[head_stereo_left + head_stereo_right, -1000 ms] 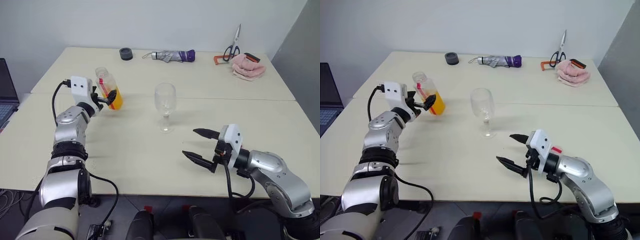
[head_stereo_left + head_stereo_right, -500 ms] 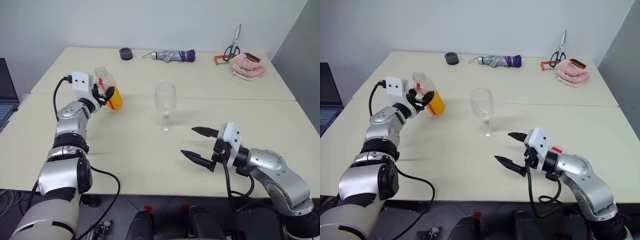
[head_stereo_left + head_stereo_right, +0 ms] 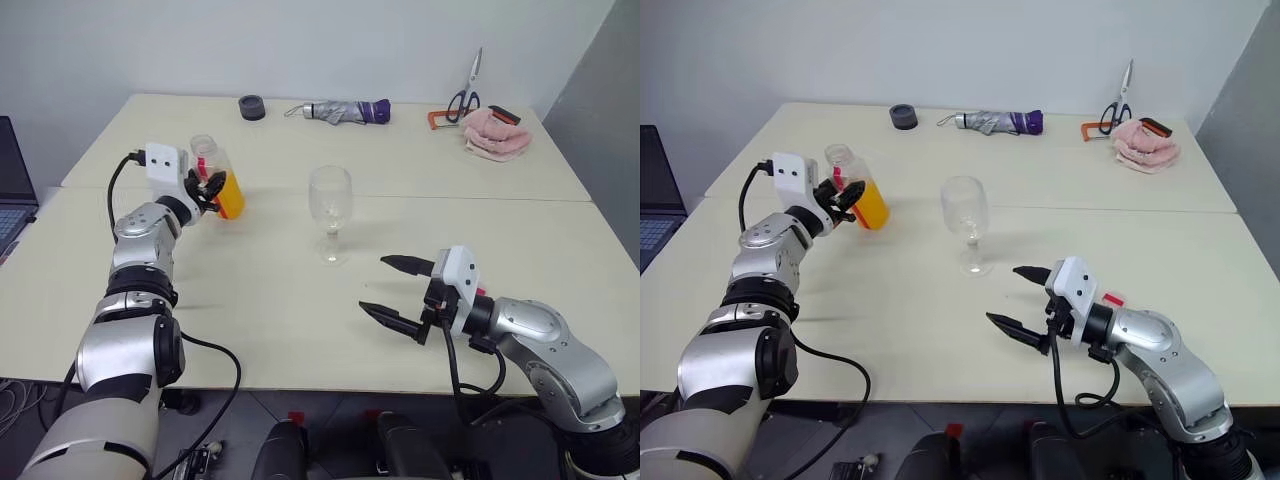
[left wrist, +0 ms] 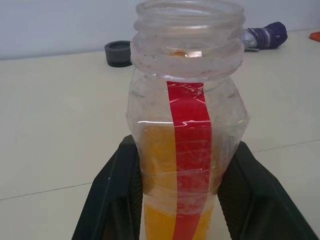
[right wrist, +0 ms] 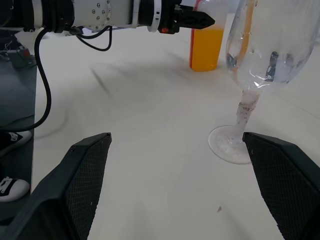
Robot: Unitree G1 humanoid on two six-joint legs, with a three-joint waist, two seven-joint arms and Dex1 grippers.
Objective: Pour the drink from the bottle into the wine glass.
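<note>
The bottle is upright at the left of the table, clear with a red stripe and an uncapped mouth. The orange drink fills its lower half. My left gripper is shut on the bottle's middle; in the left wrist view a black finger presses each side of the bottle. The empty wine glass stands at the table's centre, apart from both grippers. My right gripper hovers open to the near right of the glass, with nothing between its fingers.
Along the table's far edge lie a black round cap, a folded umbrella, scissors and a pink cloth. A laptop sits beyond the table's left edge.
My left gripper's fingers have closed from wide open onto the bottle. The right arm and the glass have not moved.
</note>
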